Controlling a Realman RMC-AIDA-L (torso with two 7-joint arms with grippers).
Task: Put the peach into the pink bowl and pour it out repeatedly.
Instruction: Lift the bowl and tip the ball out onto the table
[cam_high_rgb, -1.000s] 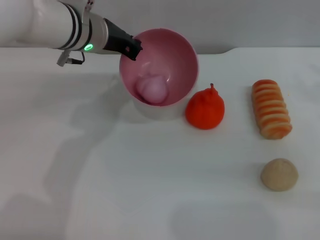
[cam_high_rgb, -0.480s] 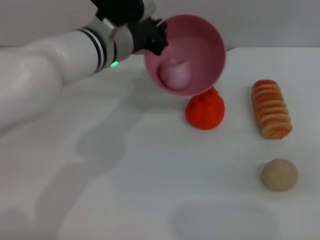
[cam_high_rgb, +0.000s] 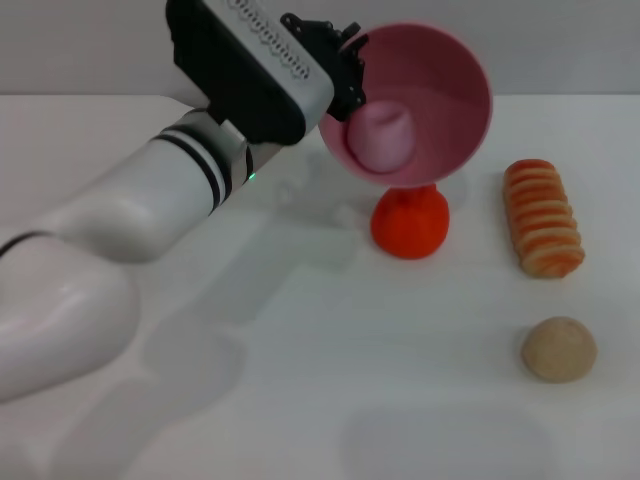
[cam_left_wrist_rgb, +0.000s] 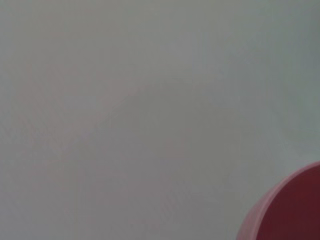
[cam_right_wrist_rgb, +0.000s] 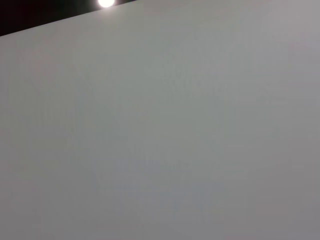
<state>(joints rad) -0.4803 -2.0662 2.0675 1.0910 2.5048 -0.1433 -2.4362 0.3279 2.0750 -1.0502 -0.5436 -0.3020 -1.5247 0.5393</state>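
In the head view the pink bowl (cam_high_rgb: 440, 90) hangs in the air above the table, tipped so that its mouth faces me. The pale pink peach (cam_high_rgb: 382, 136) rests inside it against the lower left wall. My left gripper (cam_high_rgb: 345, 75) is shut on the bowl's left rim and holds it just over the red-orange fruit. A slice of the bowl's rim (cam_left_wrist_rgb: 280, 210) shows at a corner of the left wrist view. My right gripper is out of view; its wrist view shows a bare white surface, with a dark strip and a bright light at the top left.
A red-orange pear-shaped fruit (cam_high_rgb: 410, 222) stands on the white table right under the bowl. A striped orange bread roll (cam_high_rgb: 542, 217) lies at the right, and a beige rough ball (cam_high_rgb: 558, 348) lies nearer the front right.
My left arm has lifted the bowl off the table and carried it to the right and upward, tipping it further. The peach stayed inside, sliding toward the low side.
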